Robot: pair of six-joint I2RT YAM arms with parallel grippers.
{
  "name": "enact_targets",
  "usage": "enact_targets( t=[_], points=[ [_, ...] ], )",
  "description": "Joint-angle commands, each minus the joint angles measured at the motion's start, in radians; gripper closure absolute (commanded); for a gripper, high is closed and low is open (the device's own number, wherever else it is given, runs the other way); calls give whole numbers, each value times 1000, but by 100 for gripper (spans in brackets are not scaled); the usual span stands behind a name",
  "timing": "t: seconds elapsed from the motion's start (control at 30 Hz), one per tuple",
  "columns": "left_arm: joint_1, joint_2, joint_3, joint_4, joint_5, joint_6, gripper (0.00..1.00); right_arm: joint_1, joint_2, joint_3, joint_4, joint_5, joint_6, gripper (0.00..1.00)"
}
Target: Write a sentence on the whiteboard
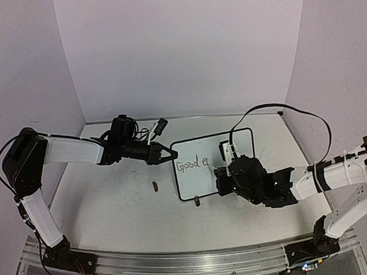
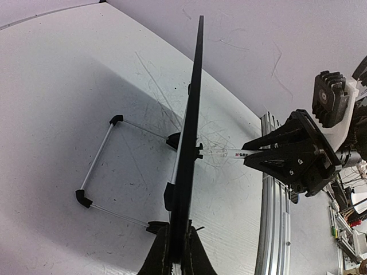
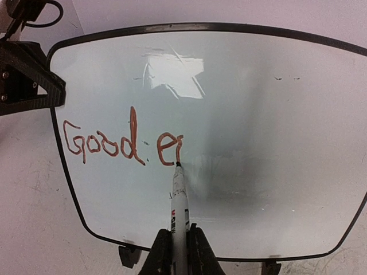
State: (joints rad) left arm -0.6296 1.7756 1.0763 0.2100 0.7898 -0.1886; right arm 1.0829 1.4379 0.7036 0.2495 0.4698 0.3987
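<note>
Outstretched, the left gripper (image 1: 169, 153) clamps the left edge of the whiteboard (image 3: 258, 114); the right gripper (image 3: 178, 245) pinches a marker (image 3: 179, 197) touching the sentence (image 3: 123, 143), "Good e".

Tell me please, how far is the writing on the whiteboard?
Done: "Good" stands on the whiteboard. In hand: the right hand holds the marker, its tip beside "e" of a second word; the left hand grips the board's edge. Left: the remaining words.

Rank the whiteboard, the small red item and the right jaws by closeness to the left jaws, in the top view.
1. Whiteboard: left edge clamped in them.
2. Small red item: tabletop, near side.
3. Right jaws: farther right, facing the board.
</note>
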Motion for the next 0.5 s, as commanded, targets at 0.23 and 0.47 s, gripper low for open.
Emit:
enact_targets(
  t=[0.23,0.47],
  points=[
    [-12,-8,-2,-60,-58,26,100,2,-20,2,38,20,-7,100],
    [-12,-12,-2,-60,-59,27,100,1,-10,18,68,54,-26,100]
  ],
)
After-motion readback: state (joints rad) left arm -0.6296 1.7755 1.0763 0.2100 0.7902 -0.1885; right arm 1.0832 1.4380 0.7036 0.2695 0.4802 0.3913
